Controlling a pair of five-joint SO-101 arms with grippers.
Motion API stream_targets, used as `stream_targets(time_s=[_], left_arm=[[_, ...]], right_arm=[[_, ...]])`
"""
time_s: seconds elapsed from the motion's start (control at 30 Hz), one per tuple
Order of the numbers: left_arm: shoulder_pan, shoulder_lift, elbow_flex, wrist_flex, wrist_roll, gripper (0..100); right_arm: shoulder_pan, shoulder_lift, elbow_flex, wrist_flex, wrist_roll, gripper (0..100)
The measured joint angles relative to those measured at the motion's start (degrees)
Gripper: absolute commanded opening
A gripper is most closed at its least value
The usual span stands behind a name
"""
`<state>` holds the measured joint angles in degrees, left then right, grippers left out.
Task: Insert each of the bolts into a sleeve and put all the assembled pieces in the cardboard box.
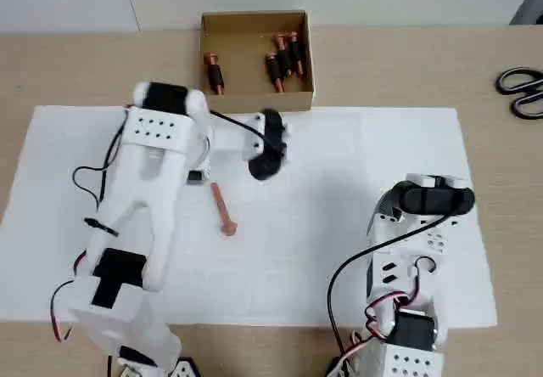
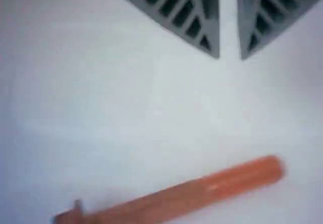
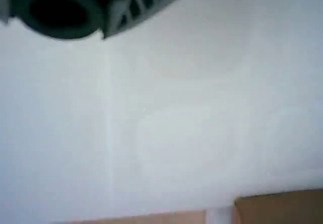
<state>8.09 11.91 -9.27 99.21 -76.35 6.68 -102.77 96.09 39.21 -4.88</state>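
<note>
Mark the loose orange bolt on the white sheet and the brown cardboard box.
loose orange bolt (image 1: 221, 208), high view, middle of its shaft.
brown cardboard box (image 1: 254, 102), high view, on its near wall.

- High view: bright, even, diffuse light from overhead; white sheet (image 1: 339, 250) bright, no hard glare; shadows on it faint and soft-edged.
- Cardboard box (image 1: 246, 63): light shade along its inner walls.
- Left wrist view: sheet pale, flat-lit; bolt (image 2: 192, 193) evenly lit.
- Right wrist view: sleeve (image 3: 55, 12) dark, in shade; sheet evenly lit.
</note>
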Motion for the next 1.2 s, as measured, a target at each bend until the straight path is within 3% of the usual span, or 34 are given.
stream_targets(time_s=[0.17, 0.37, 0.83, 1.2], left_arm=[[0.5, 0.0, 4.9, 0.0, 0.0, 2], [0.5, 0.0, 4.9, 0.0, 0.0, 11], [3.7, 0.3, 5.3, 0.0, 0.0, 11], [5.6, 9.8, 5.3, 0.0, 0.0, 11]], right_arm=[[0.4, 0.0, 0.0, -0.2, 0.0, 0.6], [0.4, 0.0, 0.0, -0.2, 0.0, 0.6], [0.4, 0.0, 0.0, -0.2, 0.0, 0.6], [0.4, 0.0, 0.0, -0.2, 0.0, 0.6]])
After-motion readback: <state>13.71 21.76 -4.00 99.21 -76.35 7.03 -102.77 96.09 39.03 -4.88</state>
